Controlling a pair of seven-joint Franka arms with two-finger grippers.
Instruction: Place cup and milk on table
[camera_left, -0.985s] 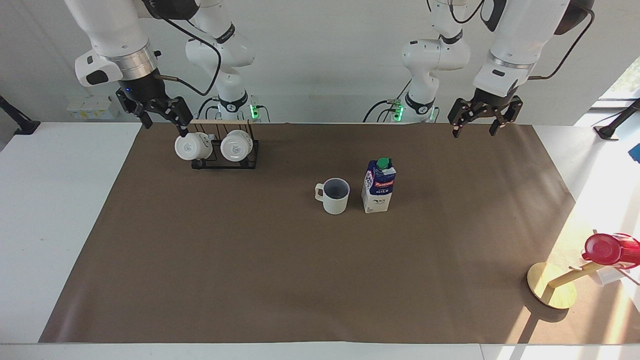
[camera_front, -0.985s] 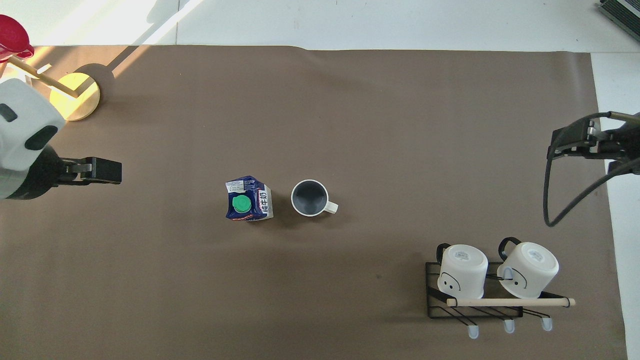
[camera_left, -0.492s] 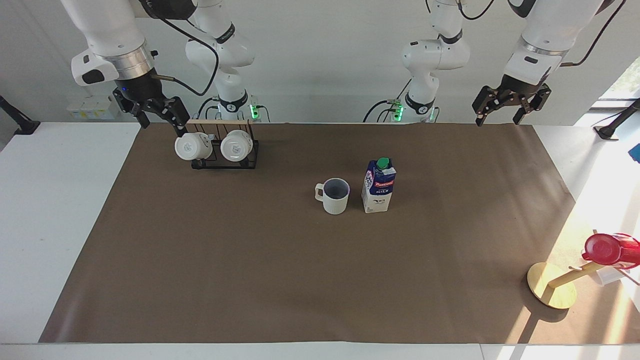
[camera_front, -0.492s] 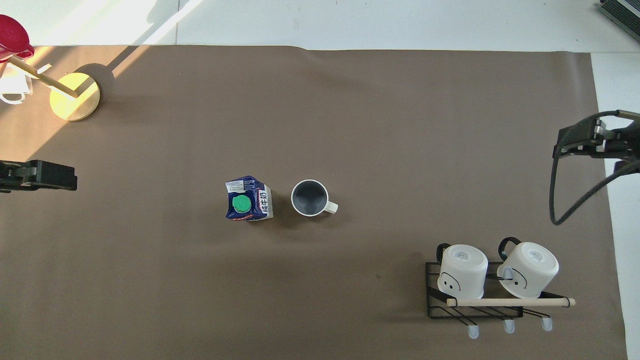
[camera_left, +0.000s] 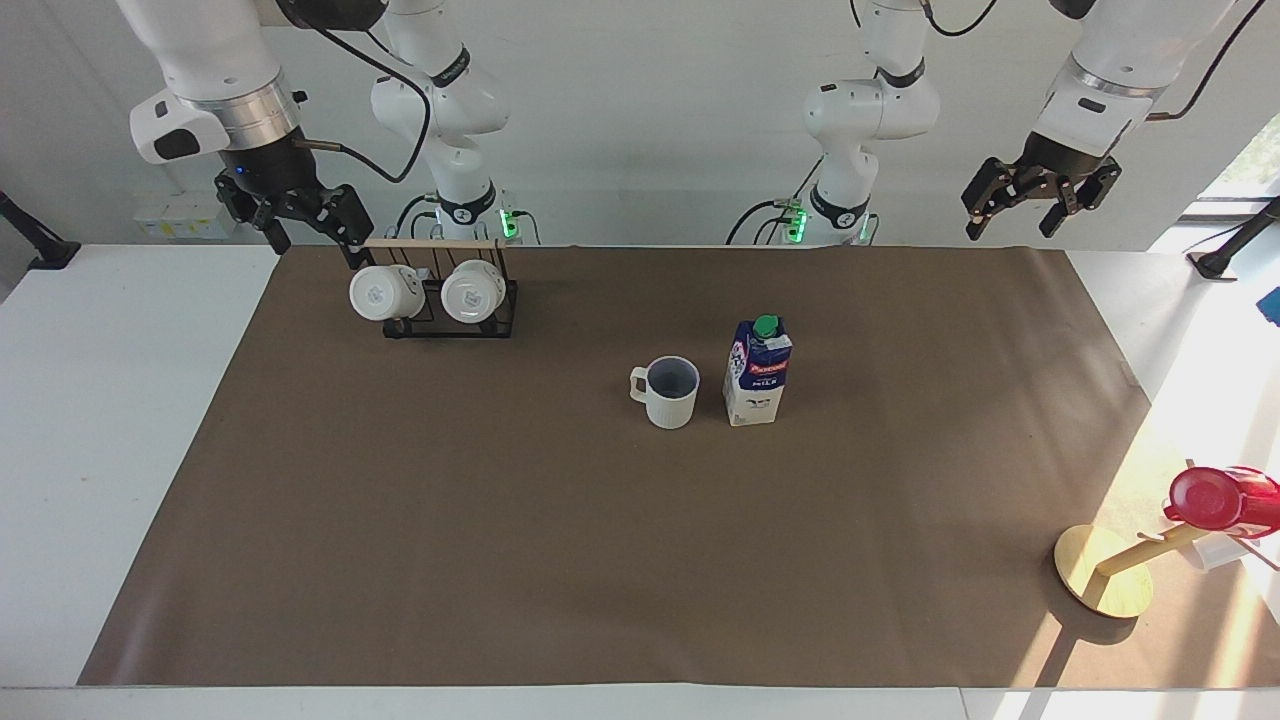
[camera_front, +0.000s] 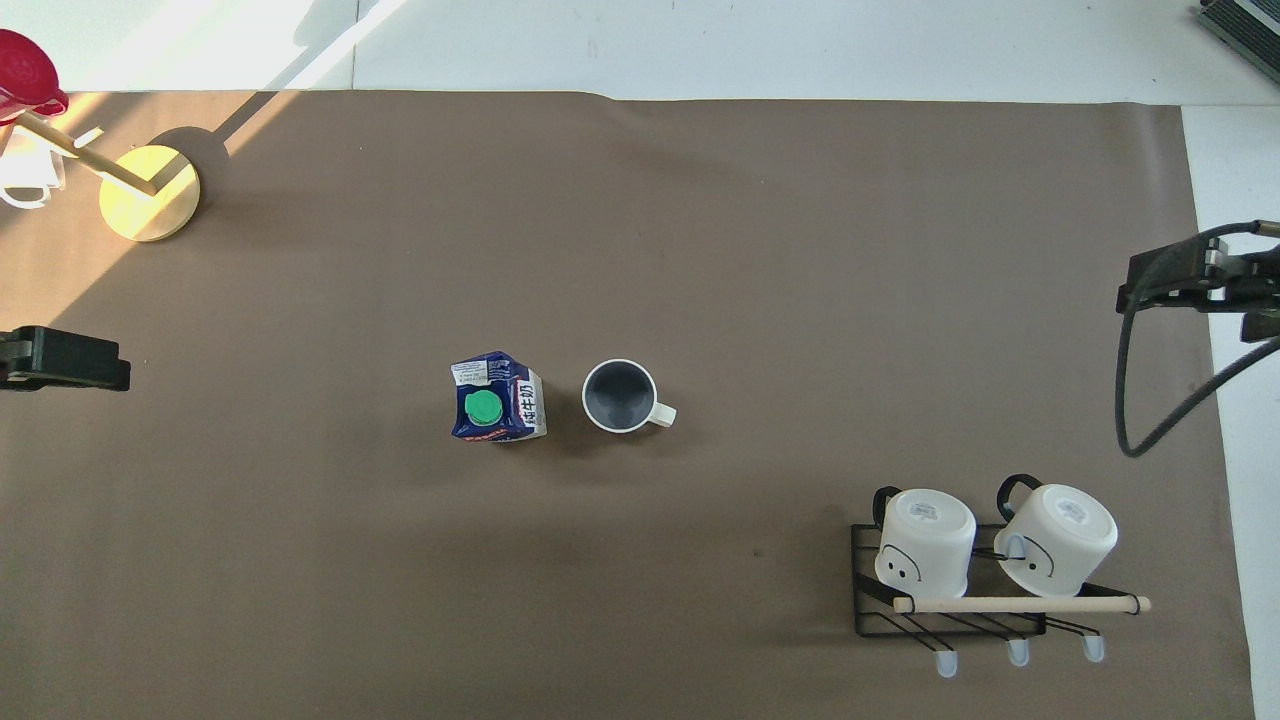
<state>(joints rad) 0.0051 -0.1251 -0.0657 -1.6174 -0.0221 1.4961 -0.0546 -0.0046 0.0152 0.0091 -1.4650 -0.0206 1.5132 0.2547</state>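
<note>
Your ribbed cup (camera_left: 671, 391) and milk carton (camera_left: 757, 372) stood side by side mid-worktop (camera_left: 560, 560), well apart from both raised grippers: left gripper (camera_left: 1040, 195) released, empty; right gripper (camera_left: 300, 215) released, beside the mug rack (camera_left: 445, 300).

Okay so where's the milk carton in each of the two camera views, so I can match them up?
Facing view: the milk stands mid-mat, at the picture's centre-right.
Overhead view: the milk stands mid-mat, left of the picture's centre.
Shared landmark: the cup beside it, toward the right arm's end of the table.
</note>
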